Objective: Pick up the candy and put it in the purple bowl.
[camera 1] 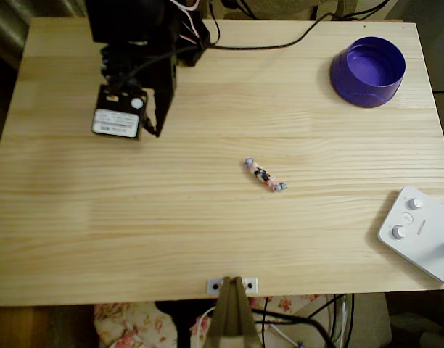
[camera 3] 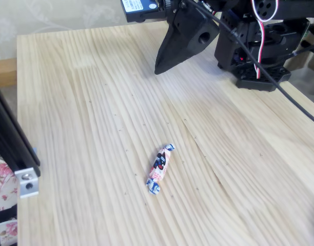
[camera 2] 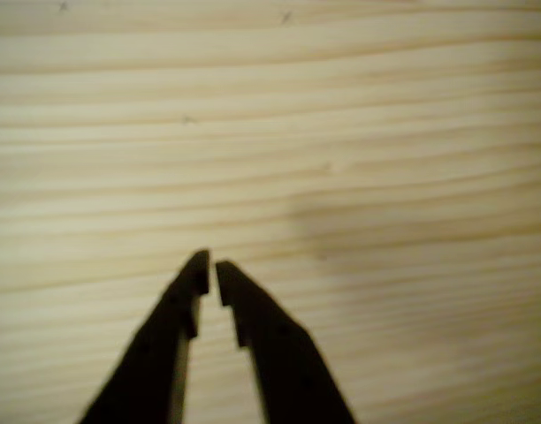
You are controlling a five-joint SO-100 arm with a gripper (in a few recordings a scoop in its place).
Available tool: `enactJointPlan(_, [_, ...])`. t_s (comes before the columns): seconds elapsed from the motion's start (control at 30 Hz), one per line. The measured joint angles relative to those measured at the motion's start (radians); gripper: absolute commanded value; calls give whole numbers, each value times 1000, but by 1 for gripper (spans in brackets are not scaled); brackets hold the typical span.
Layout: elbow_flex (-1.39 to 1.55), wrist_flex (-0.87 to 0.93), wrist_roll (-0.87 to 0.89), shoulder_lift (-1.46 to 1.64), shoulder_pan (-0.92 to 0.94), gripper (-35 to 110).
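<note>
Near the middle of the counter (camera 1: 135, 217) the candy (camera 1: 265, 175) lies flat on the bare pine, long axis diagonal in the overhead view, twisted ends at upper left and lower right; nothing touches it. Fixed view shows the same piece (camera 3: 160, 168), pink/white/dark wrapper with blue at the near twist. Purple bowl (camera 1: 368, 71) sits upright in the upper-right corner of the overhead view, well apart from the candy, glossy inside with nothing in it. Claw (camera 1: 155, 130) hangs at upper left in the overhead view, well apart from both candy and bowl. Wrist view: claw (camera 2: 211, 267) tips nearly together, just a thin slit between them, gripping nothing, only wood grain under it. Fixed view has the claw (camera 3: 159, 69) as a dark wedge pointing down at the board, tip just above the surface; contact can't be told. White device with knobs (camera 1: 418, 232) at the lower-right edge in the overhead view, well apart from the candy. Black cable (camera 1: 280, 45) runs along the top of the board toward the arm's base.
</note>
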Motion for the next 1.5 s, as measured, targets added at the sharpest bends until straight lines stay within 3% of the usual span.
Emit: enactJointPlan(1.5, [0,0,26,0,18,-1])
